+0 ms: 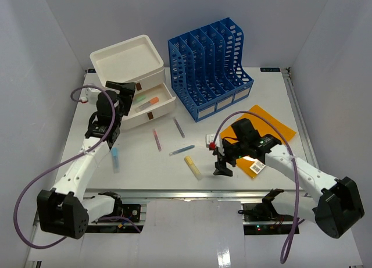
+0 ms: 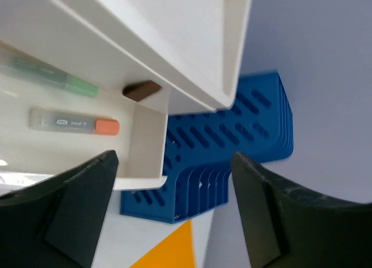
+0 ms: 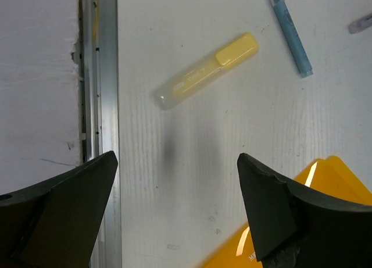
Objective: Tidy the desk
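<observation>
Overhead view of a white desk (image 1: 139,163) filling the middle of the scene, w/ a metal rail (image 3: 99,105) along its near edge and two robot arms mounted there.

Rear left: a white drawer box (image 1: 125,59) w/ its lower drawer (image 2: 145,146) pulled out. Inside the drawer lie a green highlighter (image 2: 52,76) and a clear marker w/ an orange cap (image 2: 72,124), side by side, not touching. A small brown tab (image 2: 141,90) sits on the box just above the drawer's corner.

Rear ctr: a blue file rack (image 1: 210,64), upright, just right of the box. Right side: an orange folder (image 1: 273,125) lying flat, partly under the R arm.

Loose on the desk btwn the arms: a pink pen (image 1: 157,139), a grey-purple pen (image 1: 179,127), a blue pen (image 3: 289,29), a yellow highlighter (image 3: 206,70) nearest the front rail, and a pale blue marker (image 1: 115,159) beside the L arm. All lie apart from each other. A tiny white-and-red item (image 1: 211,142) by the R gripper is part of the arm.

L gripper (image 2: 174,160): hangs over the open drawer's front corner, fingers (image 2: 75,204) spread wide, nothing btwn them.

R gripper (image 3: 177,160): points down over bare desk close to the front rail, fingers (image 3: 273,210) spread wide, holding nothing. The yellow highlighter lies near it, not touched; the folder's edge shows by one finger.
</observation>
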You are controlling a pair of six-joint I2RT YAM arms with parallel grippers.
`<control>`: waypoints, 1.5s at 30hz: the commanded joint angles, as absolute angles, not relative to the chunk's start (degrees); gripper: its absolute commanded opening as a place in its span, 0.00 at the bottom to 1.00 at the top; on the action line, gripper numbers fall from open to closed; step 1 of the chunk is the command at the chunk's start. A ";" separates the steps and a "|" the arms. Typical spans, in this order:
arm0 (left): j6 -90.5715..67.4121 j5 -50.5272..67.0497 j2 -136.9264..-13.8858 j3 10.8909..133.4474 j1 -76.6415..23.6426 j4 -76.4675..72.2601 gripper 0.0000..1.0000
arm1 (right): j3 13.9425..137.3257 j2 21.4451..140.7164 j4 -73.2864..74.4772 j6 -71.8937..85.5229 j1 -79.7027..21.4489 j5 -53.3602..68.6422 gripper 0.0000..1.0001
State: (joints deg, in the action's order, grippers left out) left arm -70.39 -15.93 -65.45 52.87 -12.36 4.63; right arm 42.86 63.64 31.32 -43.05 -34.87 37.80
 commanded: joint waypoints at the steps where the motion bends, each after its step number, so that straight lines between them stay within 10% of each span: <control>1: -50.79 -3.38 -55.50 50.42 -12.22 3.88 0.95 | 47.08 69.28 22.47 -25.59 -44.79 17.91 0.90; 25: -40.94 -1.30 -11.65 40.68 -12.22 34.16 0.98 | 59.66 99.79 18.08 -1.93 -59.87 -5.51 0.96; 41: -40.76 -1.49 -7.63 41.88 -12.22 39.85 0.98 | 57.13 97.70 22.27 -10.55 -59.77 1.09 0.14; 45: -40.99 -1.26 -7.12 41.75 -12.22 40.43 0.98 | 58.62 96.07 24.60 -17.97 -59.77 3.62 0.08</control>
